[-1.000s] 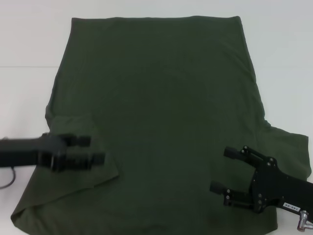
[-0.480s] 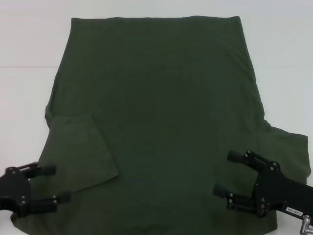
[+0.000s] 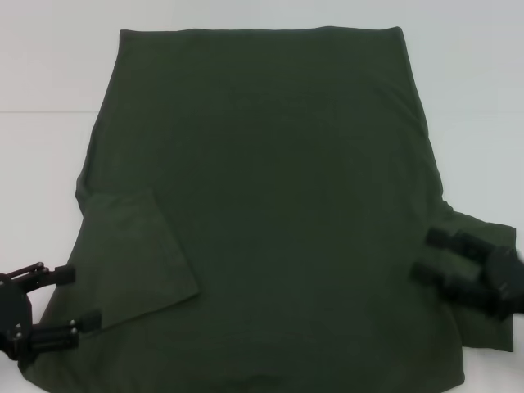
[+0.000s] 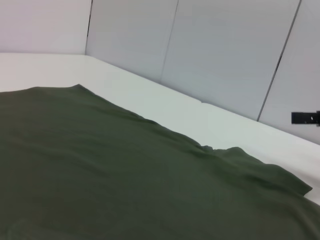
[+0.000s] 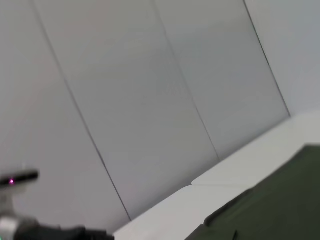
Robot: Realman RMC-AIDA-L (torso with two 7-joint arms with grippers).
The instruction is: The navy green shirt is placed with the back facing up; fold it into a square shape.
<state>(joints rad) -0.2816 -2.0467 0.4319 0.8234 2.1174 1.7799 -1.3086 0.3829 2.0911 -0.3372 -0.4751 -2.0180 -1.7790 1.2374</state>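
White bench [image 3: 49, 74] and pale wall panels [image 4: 225, 55] frame the scene. The left gripper [image 3: 70, 299] hangs at the shirt's near left edge with its jaws apart and empty, seemingly clear of the left sleeve [image 3: 135, 254], which lies folded in over the body. The right gripper [image 3: 426, 255] hovers over the right sleeve [image 3: 483, 237], its jaws apart and holding nothing; judging by that position, this sleeve looks set to be folded in next to match the other side. The navy green shirt [image 3: 270, 180] lies flat in the middle of the bench, plain back up and hem towards the far side. It is dark olive, largely smooth with faint creases, and the right sleeve is spread outward onto the bench.
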